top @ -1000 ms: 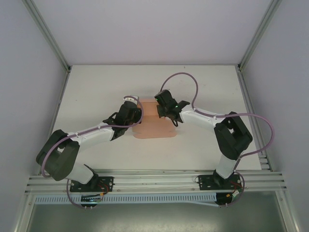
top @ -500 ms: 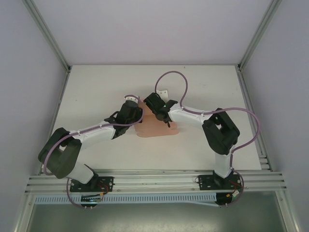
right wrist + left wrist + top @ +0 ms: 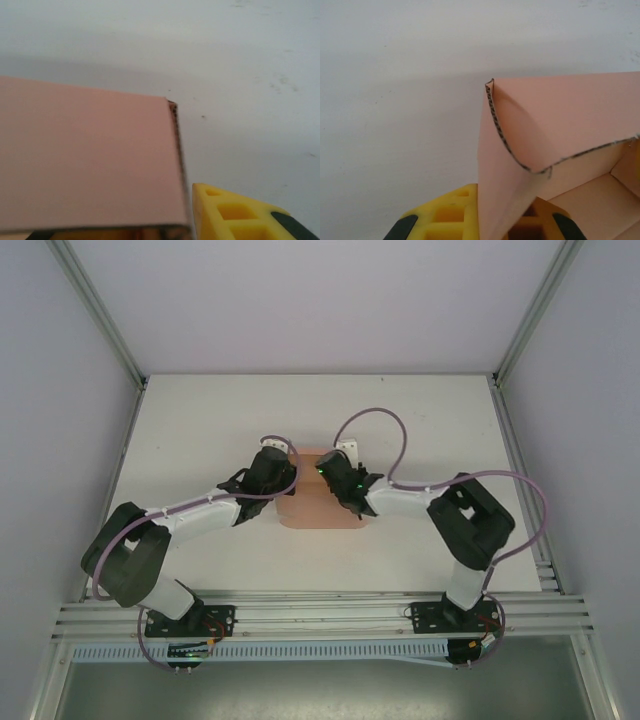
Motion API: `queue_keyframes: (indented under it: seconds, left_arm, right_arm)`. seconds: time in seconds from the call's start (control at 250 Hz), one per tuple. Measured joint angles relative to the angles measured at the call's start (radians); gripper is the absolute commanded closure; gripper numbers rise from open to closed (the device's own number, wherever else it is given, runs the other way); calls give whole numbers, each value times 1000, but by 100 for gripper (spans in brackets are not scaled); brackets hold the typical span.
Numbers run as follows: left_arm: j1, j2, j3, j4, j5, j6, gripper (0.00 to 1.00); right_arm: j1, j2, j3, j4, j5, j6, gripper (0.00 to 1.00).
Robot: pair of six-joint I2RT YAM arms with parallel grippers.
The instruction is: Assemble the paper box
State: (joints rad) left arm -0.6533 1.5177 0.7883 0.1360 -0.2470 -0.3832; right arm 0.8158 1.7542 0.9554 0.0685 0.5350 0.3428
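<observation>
The salmon-pink paper box [image 3: 320, 512] lies at the table's middle, between both arms. My left gripper [image 3: 279, 473] is at its left rear corner. In the left wrist view an upright wall of the box [image 3: 560, 115] runs down between the yellow fingers [image 3: 445, 212], which are shut on it, and the box's inside shows at the lower right. My right gripper [image 3: 341, 480] is over the box's far right part. In the right wrist view a flat panel of the box [image 3: 85, 155] covers the left finger. The right finger [image 3: 235, 215] stands just clear of the panel's edge, jaws parted.
The white table [image 3: 200, 430] has free room to the left, right and behind the box. Grey enclosure walls stand on both sides. An aluminium rail [image 3: 320, 615] runs along the near edge by the arm bases. A purple cable [image 3: 375, 420] loops above the right arm.
My right gripper swung left over the box, then came back nearer and lower onto its far right part, and its jaws parted. The left gripper kept its hold and barely moved.
</observation>
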Motion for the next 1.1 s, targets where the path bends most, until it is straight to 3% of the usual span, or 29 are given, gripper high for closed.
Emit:
queue_keyframes:
  seconds: [0.128,0.252,0.476,0.699,0.991,1.099]
  left_arm:
    - [11,0,2,-2,-20,-1,100]
    - [19,0,6,3,-32,-5,100]
    - [19,0,8,29,-31,-8,100]
    - [19,0,8,43,-31,-8,100]
    - [19,0,11,43,-32,-8,100]
    - [19,9,24,43,-31,-11,100]
  right_arm:
    - [-85,-57,-103,196,-245,-57,50]
    - [-122,-79,-132,267,-426,-83,36]
    - [-119,-144,-132,275,-571,-108,21]
    - [-117,-225,-124,184,-469,-103,22]
    - [-78,-217,-63,19,-233,-98,34]
    - [-47,-150,10,1,-132,-74,54]
